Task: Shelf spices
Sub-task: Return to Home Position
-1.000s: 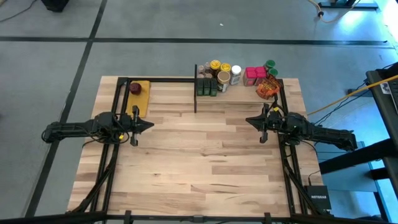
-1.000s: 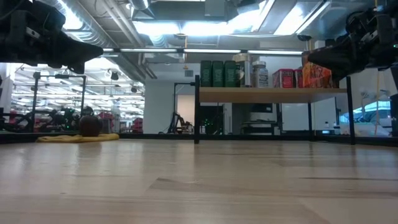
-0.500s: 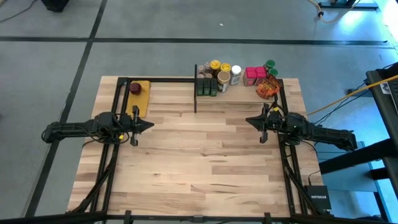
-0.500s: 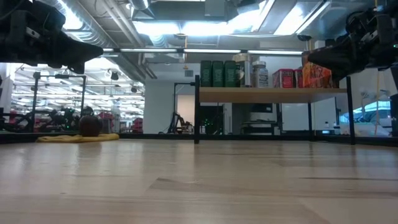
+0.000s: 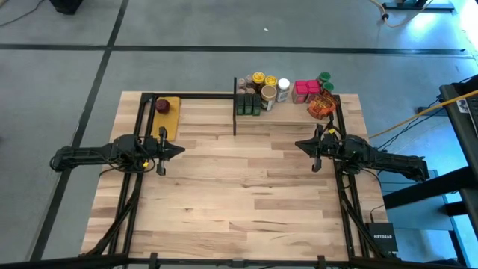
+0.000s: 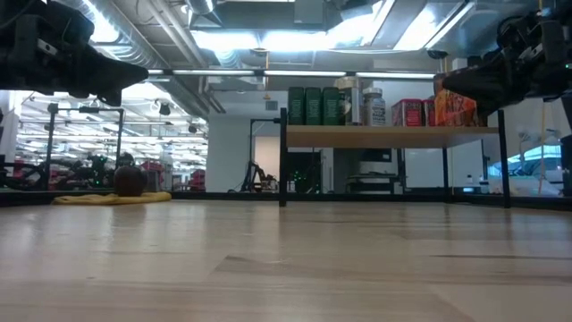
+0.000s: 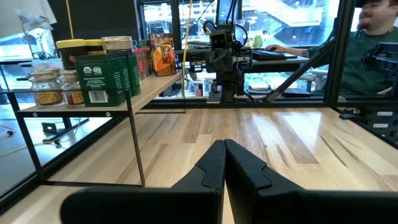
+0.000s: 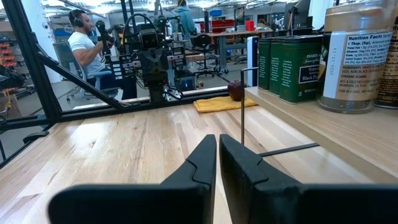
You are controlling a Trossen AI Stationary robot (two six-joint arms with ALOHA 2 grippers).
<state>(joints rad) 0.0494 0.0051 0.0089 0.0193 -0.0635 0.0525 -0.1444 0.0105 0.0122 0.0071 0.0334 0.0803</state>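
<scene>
Both closed and empty, the left gripper and right gripper should park level, well clear of the shelf of spices.

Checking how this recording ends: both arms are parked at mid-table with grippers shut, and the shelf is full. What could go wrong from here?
1. The orange packet sits near the front right corner of the shelf, nearest the right gripper; a stray swing there might knock it off.
2. The green tins stand at the front edge with jars packed behind; a jolt could tip them.
The left gripper, across the table, looks harmless.
</scene>
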